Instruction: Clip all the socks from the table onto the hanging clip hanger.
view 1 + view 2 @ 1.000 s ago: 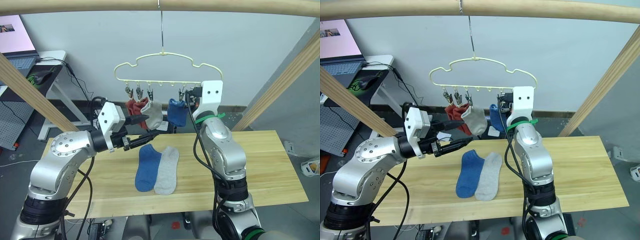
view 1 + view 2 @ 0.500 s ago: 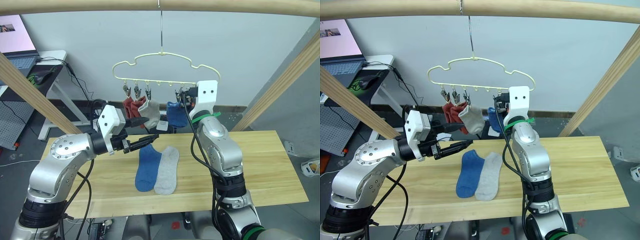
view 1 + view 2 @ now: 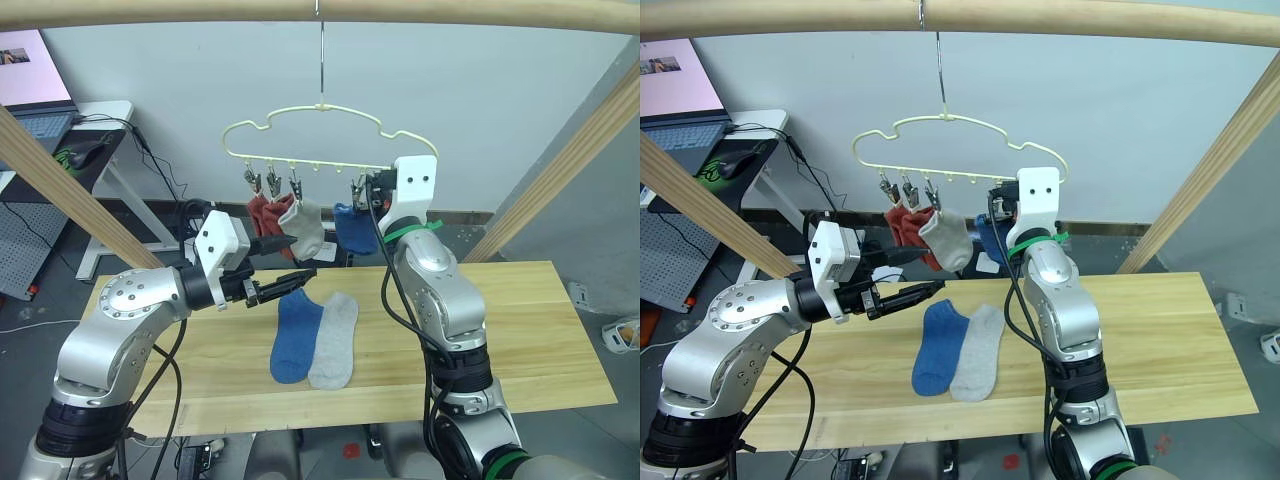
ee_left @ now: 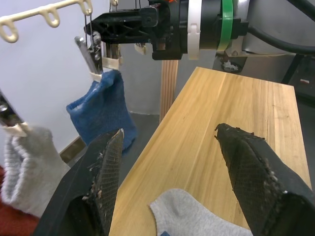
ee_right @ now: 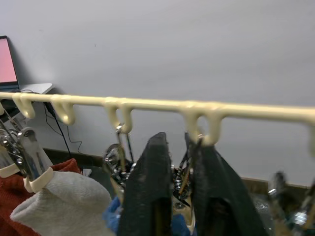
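Right gripper (image 5: 179, 162) clenched on a clip up at the clip hanger (image 3: 320, 135); left gripper (image 4: 167, 162) spread wide, empty, over the counter (image 3: 520, 330); blue sock (image 3: 296, 336) and grey sock (image 3: 334, 341) lie mid-counter, touching.

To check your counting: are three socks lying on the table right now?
No, two lie on the table: a blue sock and a grey sock, side by side.
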You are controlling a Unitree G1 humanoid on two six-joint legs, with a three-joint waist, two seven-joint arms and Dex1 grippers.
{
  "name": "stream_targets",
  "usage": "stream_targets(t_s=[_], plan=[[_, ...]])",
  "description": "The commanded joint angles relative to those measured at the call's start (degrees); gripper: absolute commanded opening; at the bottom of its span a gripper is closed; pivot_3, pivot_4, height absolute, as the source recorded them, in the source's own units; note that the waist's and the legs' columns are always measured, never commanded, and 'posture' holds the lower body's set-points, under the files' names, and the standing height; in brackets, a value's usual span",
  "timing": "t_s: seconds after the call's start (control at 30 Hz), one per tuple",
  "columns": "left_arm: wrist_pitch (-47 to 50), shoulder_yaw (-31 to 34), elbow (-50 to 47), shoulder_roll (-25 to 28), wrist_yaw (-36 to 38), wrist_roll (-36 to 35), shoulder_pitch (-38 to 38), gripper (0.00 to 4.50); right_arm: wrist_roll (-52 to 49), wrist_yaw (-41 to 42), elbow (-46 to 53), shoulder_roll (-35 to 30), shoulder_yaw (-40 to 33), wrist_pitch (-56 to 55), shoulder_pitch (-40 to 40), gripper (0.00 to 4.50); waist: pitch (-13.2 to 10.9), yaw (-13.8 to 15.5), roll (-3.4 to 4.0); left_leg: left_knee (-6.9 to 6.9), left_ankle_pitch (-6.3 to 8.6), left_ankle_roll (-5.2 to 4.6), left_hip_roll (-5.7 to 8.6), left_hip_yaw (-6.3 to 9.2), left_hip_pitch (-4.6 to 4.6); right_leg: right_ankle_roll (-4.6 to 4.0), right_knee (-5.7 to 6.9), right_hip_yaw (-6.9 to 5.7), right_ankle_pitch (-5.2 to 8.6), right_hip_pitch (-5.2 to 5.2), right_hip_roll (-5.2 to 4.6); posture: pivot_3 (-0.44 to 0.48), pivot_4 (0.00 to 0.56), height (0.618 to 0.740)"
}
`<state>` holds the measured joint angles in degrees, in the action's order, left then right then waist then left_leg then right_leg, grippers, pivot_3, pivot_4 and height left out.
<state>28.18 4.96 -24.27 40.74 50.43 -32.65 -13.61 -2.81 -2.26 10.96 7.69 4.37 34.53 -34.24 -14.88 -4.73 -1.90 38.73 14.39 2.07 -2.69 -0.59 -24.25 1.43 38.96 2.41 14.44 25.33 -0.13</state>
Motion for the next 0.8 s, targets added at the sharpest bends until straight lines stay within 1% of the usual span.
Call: stream_targets(t_s=[0.03, 0.17, 0.27, 0.37, 0.43, 0.47, 0.57, 0.63, 0.7, 0.8], plan=[[-0.19, 1.9, -2.04, 0.28, -0.68, -0.78, 0.33, 3.25, -0.15, -0.33, 2.82, 0.71, 0.34, -1.19, -1.22, 0.07, 0.0, 0.0, 0.0, 0.0, 0.0, 0.0, 0.0, 0.0, 0.0, 0.0, 0.0, 0.0, 0.0, 0.0, 0.0, -0.069, 0.235, 0.738], [0.24, 2.31, -1.78, -0.14, -2.13, -0.83, 1.0, 3.25, -0.08, -0.46, 2.8, 0.58, 0.21, -1.21, -1.37, 0.07, 0.0, -0.01, 0.01, 0.0, 0.0, 0.0, 0.0, 0.0, 0.0, 0.0, 0.0, 0.01, 0.0, 0.0, 0.0, -0.074, 0.238, 0.738], [-0.11, 2.42, -1.13, -0.53, -4.16, 0.76, 2.75, 3.25, 0.03, -0.5, 2.77, 0.32, 0.04, -1.15, -1.6, 0.07, -0.01, -0.08, 0.02, 0.0, 0.0, 0.0, -0.01, 0.0, 0.0, 0.0, 0.0, 0.01, 0.0, 0.0, 0.0, -0.079, 0.241, 0.738], [-1.41, 2.17, 0.86, -1.37, -7.65, 4.54, 5.27, 3.79, 0.19, -0.52, 2.99, -0.06, -0.1, -0.85, -1.7, 0.07, -0.02, -0.06, 0.03, -0.01, 0.0, 0.0, -0.02, 0.0, 0.0, 0.0, 0.0, 0.02, 0.0, 0.01, -0.01, -0.086, 0.247, 0.738], [-3.38, 1.88, 1.83, -2.01, -8.43, 6.59, 7.27, 4.34, 0.29, -0.58, 3.24, -0.22, -0.14, -0.57, -1.76, 0.07, -0.03, -0.09, 0.05, -0.01, 0.0, 0.0, -0.02, 0.0, 0.0, 0.0, 0.0, 0.02, 0.0, 0.01, -0.01, -0.095, 0.255, 0.738], [-4.37, 1.48, 3.22, -3.25, -10.28, 8.3, 8.6, 4.5, 0.36, -0.56, 3.43, -0.42, -0.19, -0.31, -1.83, 0.07, -0.07, -0.12, 0.07, -0.01, 0.0, 0.0, -0.03, -0.02, 0.02, 0.0, 0.0, 0.03, 0.0, 0.02, -0.01, -0.101, 0.26, 0.738], [-6.39, 0.17, 6.26, -6.14, -14.0, 12.28, 10.7, 4.5, 0.43, -0.58, 4.1, -0.84, -0.23, 0.54, -2.04, 0.07, -0.12, -0.13, 0.12, -0.02, 0.01, -0.01, -0.08, -0.03, 0.01, -0.01, -0.01, 0.05, 0.0, 0.03, -0.06, -0.11, 0.275, 0.738], [-6.22, -1.0, 7.85, -7.99, -14.8, 13.09, 10.86, 4.5, 0.4, -0.51, 4.54, -1.15, -0.24, 1.19, -2.16, 0.07, -0.17, -0.11, 0.13, -0.02, 0.01, -0.01, -0.08, -0.02, 0.01, -0.01, -0.01, 0.04, 0.0, 0.03, -0.07, -0.112, 0.284, 0.738], [-4.88, -3.04, 11.53, -11.02, -17.49, 14.78, 9.88, 4.5, 0.32, -0.32, 4.96, -1.51, -0.22, 1.98, -2.22, 0.07, -0.28, -0.01, 0.23, -0.02, 0.01, -0.01, -0.08, -0.01, 0.0, -0.01, 0.0, 0.03, 0.0, 0.02, -0.08, -0.119, 0.298, 0.738], [-4.56, -5.31, 15.88, -14.3, -19.18, 16.82, 8.39, 4.5, 0.18, -0.15, 5.61, -1.92, -0.17, 3.07, -2.26, 0.07, -0.57, -0.12, 0.33, 0.0, 0.0, -0.01, -0.04, -0.04, 0.0, 0.0, -0.01, 0.06, 0.01, 0.01, -0.15, -0.128, 0.313, 0.738]])
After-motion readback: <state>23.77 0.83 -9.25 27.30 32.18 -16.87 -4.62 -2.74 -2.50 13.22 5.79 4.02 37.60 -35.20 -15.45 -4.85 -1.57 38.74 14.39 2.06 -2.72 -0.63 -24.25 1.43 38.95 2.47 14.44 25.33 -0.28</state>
